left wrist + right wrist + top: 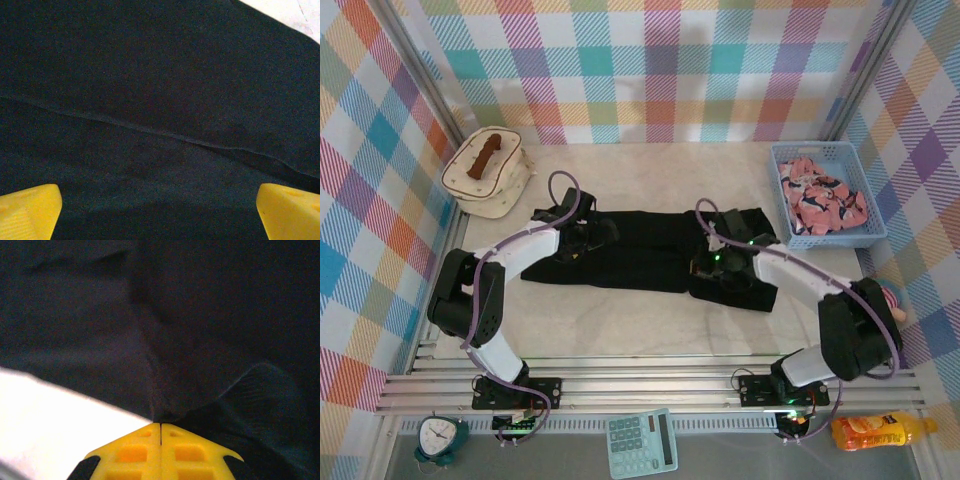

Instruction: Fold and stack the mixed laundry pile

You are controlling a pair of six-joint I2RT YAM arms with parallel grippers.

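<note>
With the large plain black shirt (650,250) flat on the pale surface (640,320), folding was in hand: the right end effector (160,426) pinched its edge, the left end effector (160,210) gaped open (needing a matching grip next).

Top view: bright, even, diffuse light from above. Soft, faint shadows under the arms on the bench (650,330), no glare, sharp focus. Black shirt (640,250) underexposed, folds barely read. Left wrist view: dim, grainy, one crease visible. Right wrist view: dark, cloth in soft focus, right claw (160,430) tips blurred, bare bench beside the shirt washed out white.
</note>
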